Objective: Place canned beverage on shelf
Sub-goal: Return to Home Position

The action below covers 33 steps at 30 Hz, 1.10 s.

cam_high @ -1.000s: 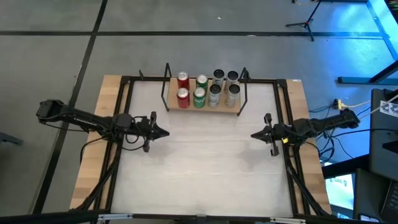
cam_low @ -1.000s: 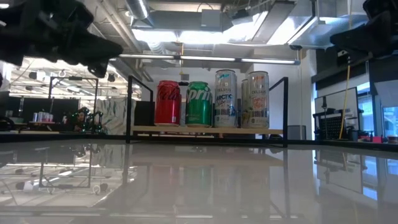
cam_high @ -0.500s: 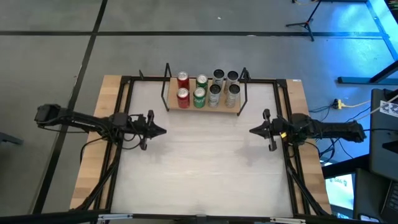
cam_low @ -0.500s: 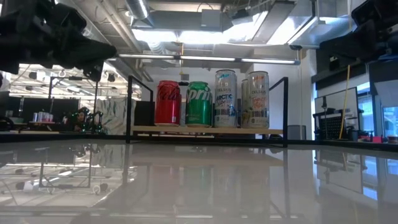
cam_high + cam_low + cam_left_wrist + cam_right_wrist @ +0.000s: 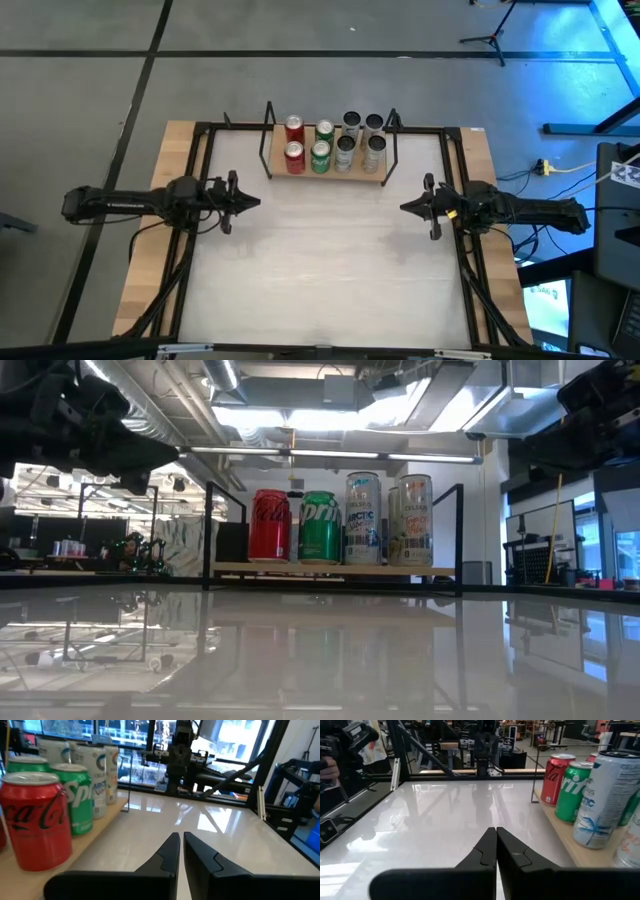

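standing in 2 rows of 4 on the shelf, at the far middle of the table, are 8 cans: 2 red cans at its left end, 2 green cans next to them and 4 silver cans filling the right half, all upright and packed close between the black wire frames, which likely keeps them from sliding off the ends. no can is left on the bare tabletop, so the stocking looks finished. the left gripper hangs over the table's left side and the right gripper over its right side, both well apart from the shelf, pointing toward each other across the open middle. each has its fingers pressed together with nothing between them, a sensible way to park: closed tips catch on nothing, and arms sitting back by the edges leave the shelf unblocked
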Each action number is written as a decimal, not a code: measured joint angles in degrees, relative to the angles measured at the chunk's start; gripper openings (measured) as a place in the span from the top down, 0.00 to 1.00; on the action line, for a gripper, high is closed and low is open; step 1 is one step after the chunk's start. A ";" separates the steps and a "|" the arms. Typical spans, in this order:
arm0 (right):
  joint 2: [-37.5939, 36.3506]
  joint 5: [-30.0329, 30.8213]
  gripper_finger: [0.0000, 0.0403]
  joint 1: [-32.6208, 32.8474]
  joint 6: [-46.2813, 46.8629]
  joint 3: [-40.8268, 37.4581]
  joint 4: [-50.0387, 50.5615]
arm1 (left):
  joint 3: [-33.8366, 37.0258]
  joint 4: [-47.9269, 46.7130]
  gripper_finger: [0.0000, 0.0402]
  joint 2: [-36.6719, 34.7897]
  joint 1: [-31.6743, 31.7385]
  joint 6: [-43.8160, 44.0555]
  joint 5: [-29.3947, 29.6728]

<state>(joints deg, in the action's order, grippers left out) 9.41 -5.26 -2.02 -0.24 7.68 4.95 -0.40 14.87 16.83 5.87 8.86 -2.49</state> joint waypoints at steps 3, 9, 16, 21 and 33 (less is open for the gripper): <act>-0.63 1.22 0.99 0.00 0.12 0.00 0.45 | 0.00 -4.76 0.96 -5.66 0.50 0.00 -0.02; -5.28 1.14 0.99 0.00 0.16 -0.57 2.27 | -0.07 -13.88 0.96 -16.48 0.54 0.09 0.28; -9.21 1.26 0.99 0.11 4.14 -3.30 5.39 | -1.16 -16.95 0.96 -16.71 0.54 0.27 1.68; -9.31 2.22 0.99 0.11 4.67 -3.75 3.37 | -1.16 -17.07 0.96 -16.71 0.54 -0.25 3.58; -8.06 5.32 0.99 0.11 5.94 -7.28 -6.12 | -1.16 -17.00 0.96 -16.69 0.54 -0.42 4.62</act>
<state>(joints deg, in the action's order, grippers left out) 1.35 0.06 -1.91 5.70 0.40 -1.17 -1.56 -2.13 0.14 6.42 8.45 2.13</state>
